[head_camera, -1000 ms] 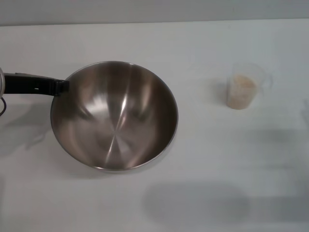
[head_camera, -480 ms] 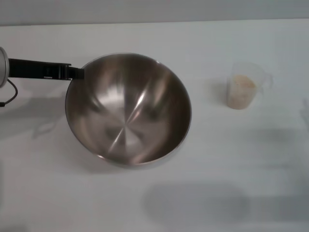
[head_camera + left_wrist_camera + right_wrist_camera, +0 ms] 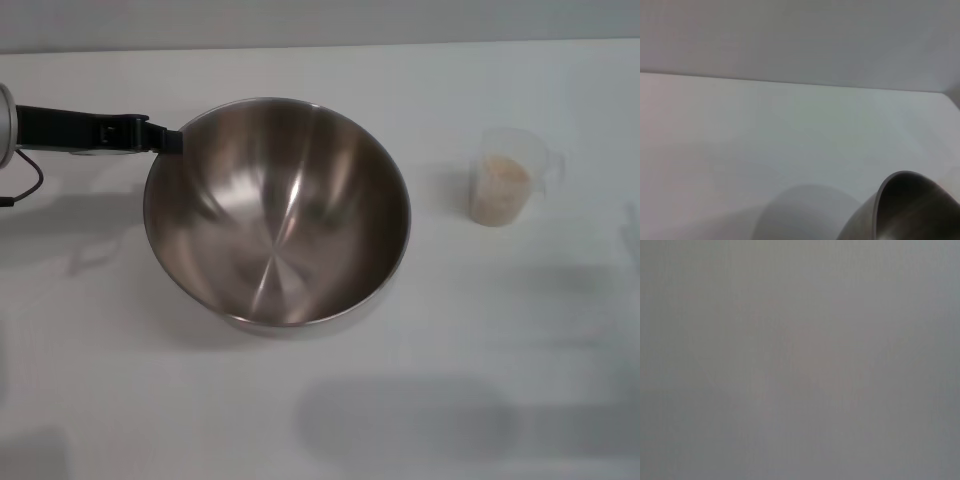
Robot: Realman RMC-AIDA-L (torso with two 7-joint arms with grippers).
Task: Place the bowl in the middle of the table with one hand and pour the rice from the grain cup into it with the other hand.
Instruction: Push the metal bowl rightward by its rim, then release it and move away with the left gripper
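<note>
Gripping the bowl rim, left pincer; grain cup well apart

Left arm reaches in level from the left edge of the head view, its black left gripper clamped on the bowl rim. Right arm lies outside every view.

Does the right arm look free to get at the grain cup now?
Probably yes: the grain cup stands alone on the table's right side, well apart from the bowl gripped by the left claw. The right arm is not in view.
</note>
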